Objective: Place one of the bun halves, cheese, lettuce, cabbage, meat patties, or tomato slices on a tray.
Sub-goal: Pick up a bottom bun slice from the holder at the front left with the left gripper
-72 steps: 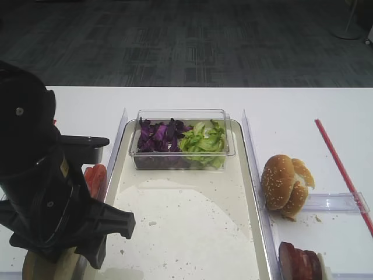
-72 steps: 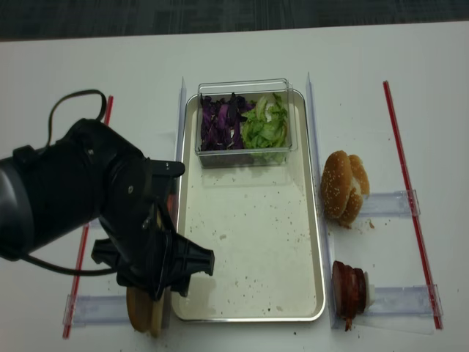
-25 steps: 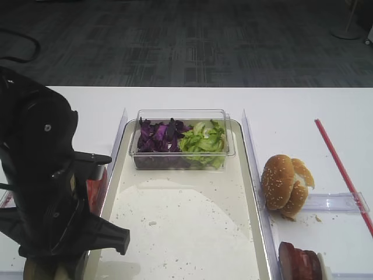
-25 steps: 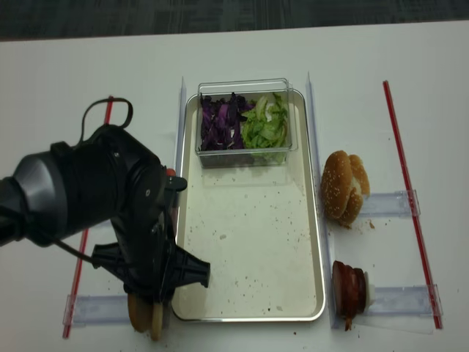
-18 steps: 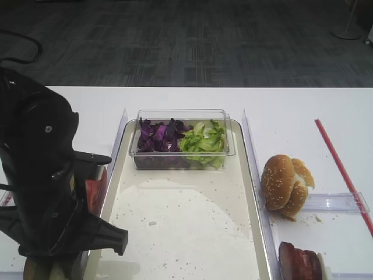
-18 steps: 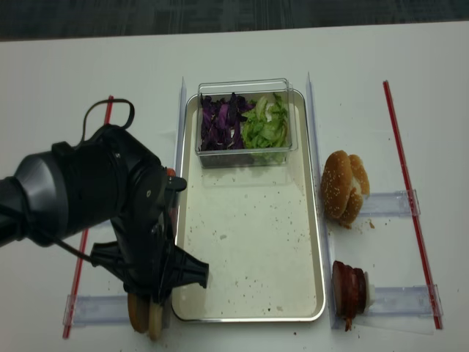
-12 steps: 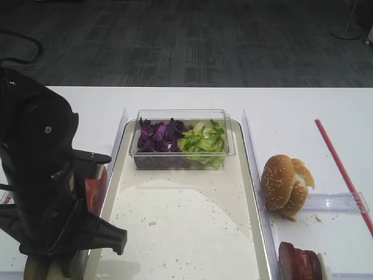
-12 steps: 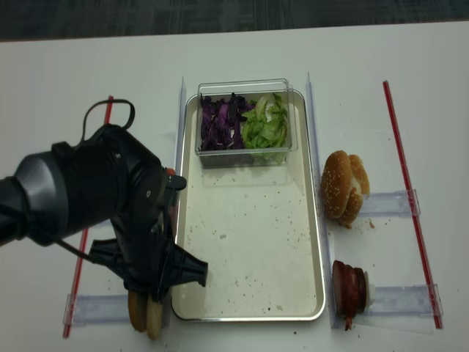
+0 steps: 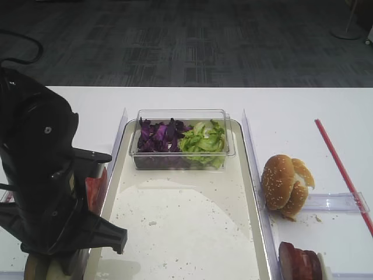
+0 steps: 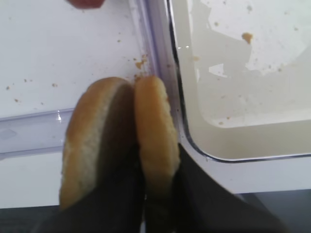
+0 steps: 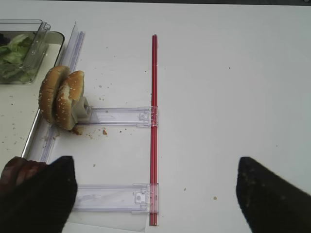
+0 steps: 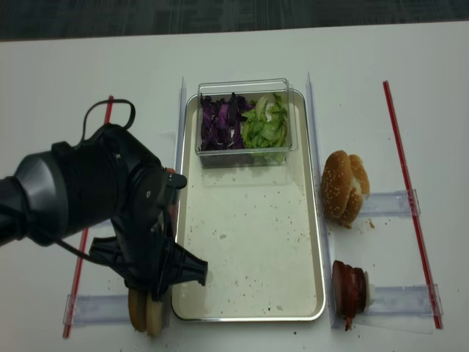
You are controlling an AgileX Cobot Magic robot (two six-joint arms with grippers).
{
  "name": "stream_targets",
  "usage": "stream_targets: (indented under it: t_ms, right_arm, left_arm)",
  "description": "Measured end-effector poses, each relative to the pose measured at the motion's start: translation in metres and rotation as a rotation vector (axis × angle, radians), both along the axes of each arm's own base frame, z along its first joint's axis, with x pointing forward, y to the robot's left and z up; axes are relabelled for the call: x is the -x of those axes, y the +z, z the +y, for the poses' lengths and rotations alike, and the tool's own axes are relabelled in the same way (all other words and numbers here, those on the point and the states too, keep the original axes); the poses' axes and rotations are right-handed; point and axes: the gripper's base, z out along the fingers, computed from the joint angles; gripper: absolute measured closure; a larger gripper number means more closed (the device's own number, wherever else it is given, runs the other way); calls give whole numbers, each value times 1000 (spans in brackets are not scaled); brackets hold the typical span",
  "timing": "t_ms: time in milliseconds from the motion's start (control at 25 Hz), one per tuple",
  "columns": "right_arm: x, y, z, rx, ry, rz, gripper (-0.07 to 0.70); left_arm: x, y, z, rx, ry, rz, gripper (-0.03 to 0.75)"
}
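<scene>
Two bun halves stand on edge just outside the tray's [image 10: 194,143] near left corner. My left gripper [image 10: 158,162] is shut on the right bun half [image 10: 154,126], one dark finger on each side; the other half [image 10: 92,141] leans against it. From above, the left arm [image 12: 110,213] hides most of the bun halves [image 12: 141,317]. Lettuce [image 12: 265,126] and cabbage [image 12: 218,125] fill a tub at the tray's [image 12: 249,242] far end. Meat patties [image 12: 348,288] lie right of the tray. Tomato slices [image 9: 93,189] peek out behind the left arm. No cheese is in view. My right gripper [image 11: 155,194] stands open over the table.
Sesame-seeded buns [image 12: 341,187] stand on edge right of the tray by a clear plastic rail [image 11: 121,116]. A red strip [image 11: 154,121] runs along the table on the right, another [image 12: 82,242] on the left. The clear tub [image 9: 182,116] sits inside the tray.
The left arm has settled slightly lower over the bun halves at the tray's near left corner, and its jaws have closed on one. Nothing else moved.
</scene>
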Motion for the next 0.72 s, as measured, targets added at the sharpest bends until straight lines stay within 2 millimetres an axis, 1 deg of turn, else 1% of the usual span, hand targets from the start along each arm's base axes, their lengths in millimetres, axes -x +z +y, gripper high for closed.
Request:
stream_targets:
  t_ms: [160, 480, 720]
  right_arm:
    - [0, 0, 0, 0, 0, 0, -45]
    - [0, 0, 0, 0, 0, 0, -45]
    - [0, 0, 0, 0, 0, 0, -45]
  left_arm:
    - [-2, 2, -1, 5, -3, -6, 619]
    - [-9, 18, -6, 5, -13, -10, 619]
    - [-11, 25, -9, 5, -26, -3, 620]
